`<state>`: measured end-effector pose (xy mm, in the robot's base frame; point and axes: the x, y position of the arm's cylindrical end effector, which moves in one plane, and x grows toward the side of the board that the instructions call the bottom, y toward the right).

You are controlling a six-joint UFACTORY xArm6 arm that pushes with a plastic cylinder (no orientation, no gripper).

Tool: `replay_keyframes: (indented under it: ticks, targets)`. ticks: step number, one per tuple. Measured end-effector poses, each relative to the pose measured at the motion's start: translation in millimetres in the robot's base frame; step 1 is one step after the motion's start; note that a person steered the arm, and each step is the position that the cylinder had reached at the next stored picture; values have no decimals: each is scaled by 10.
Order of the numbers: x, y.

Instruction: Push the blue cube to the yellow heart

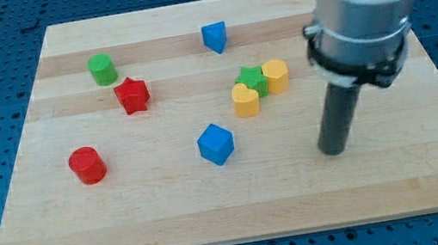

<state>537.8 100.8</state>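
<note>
Now, blue cube [215,144]: rotated, a corner pointing near; no long axis.
Yellow heart [245,99]: just far-right of it.
Tip [334,150]: right of cube, apart.
Hand: none; rod holds nothing.

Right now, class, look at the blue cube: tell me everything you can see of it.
The blue cube is a small, solid-looking block with a smooth matte surface, lighter on top and darker on its sides. It sits flat on the wooden board, turned so a corner faces the view's bottom, just below the middle. Nothing touches it. The yellow heart lies apart, up and to the view's right. My tip rests on the board well off to the view's right, clear of the cube.
</note>
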Motion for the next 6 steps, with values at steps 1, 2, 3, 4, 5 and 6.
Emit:
replay_keyframes:
  ticks: [1,2,3,4,5,6]
  targets:
    - [49,-711]
    - [69,-1259]
    - [108,-1734]
    - [94,-1907]
    - [-7,-1672]
    - [-112,-1320]
